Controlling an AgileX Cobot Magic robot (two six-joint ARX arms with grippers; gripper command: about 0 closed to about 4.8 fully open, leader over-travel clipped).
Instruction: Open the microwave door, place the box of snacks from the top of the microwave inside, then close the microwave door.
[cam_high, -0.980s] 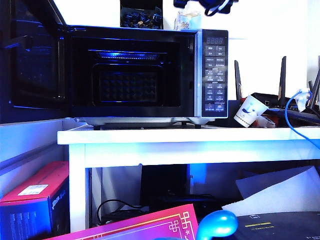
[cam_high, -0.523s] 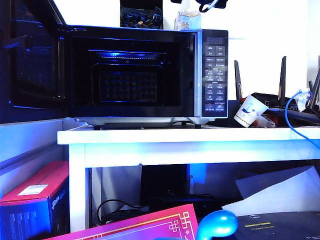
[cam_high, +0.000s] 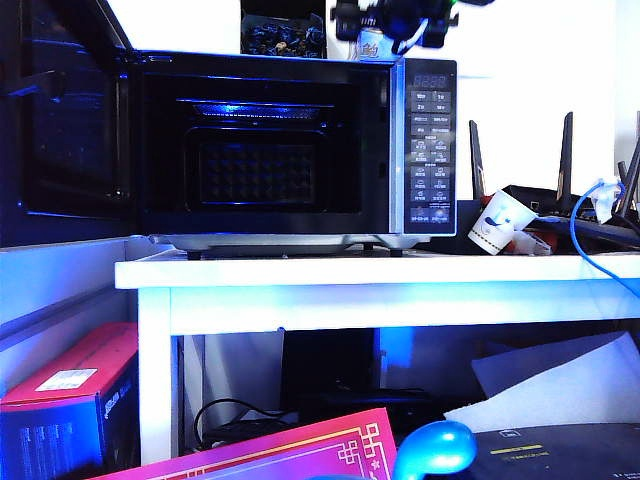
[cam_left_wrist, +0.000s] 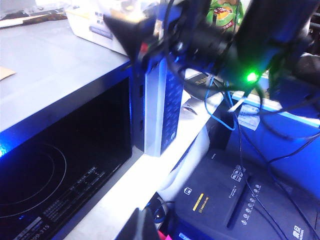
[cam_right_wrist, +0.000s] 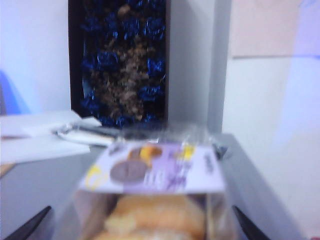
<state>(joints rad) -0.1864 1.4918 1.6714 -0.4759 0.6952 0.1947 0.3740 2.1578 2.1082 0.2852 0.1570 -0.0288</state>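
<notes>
The black microwave (cam_high: 300, 140) stands on the white table with its door (cam_high: 70, 120) swung wide open to the left, so the dark cavity shows. On its top sits the box of snacks (cam_high: 372, 45), pale and partly clear. My right gripper (cam_high: 395, 20) has come down over it and hides part of it. The right wrist view has the box (cam_right_wrist: 155, 200) close up between the spread fingertips (cam_right_wrist: 35, 222), and the right gripper (cam_right_wrist: 141, 212) is open around it. Of the left gripper (cam_left_wrist: 137, 227) only a dark tip shows, in the left wrist view.
A dark box of blue-wrapped pieces (cam_high: 282, 35) stands on the microwave just left of the snacks. A tipped paper cup (cam_high: 500, 222), router antennas (cam_high: 565, 150) and a blue cable (cam_high: 590, 230) lie right of the microwave. A red box (cam_high: 70, 390) sits under the table (cam_high: 380, 270).
My right gripper has dropped from the top edge of the exterior view down around the box of snacks. The microwave, its door and the box have not moved.
</notes>
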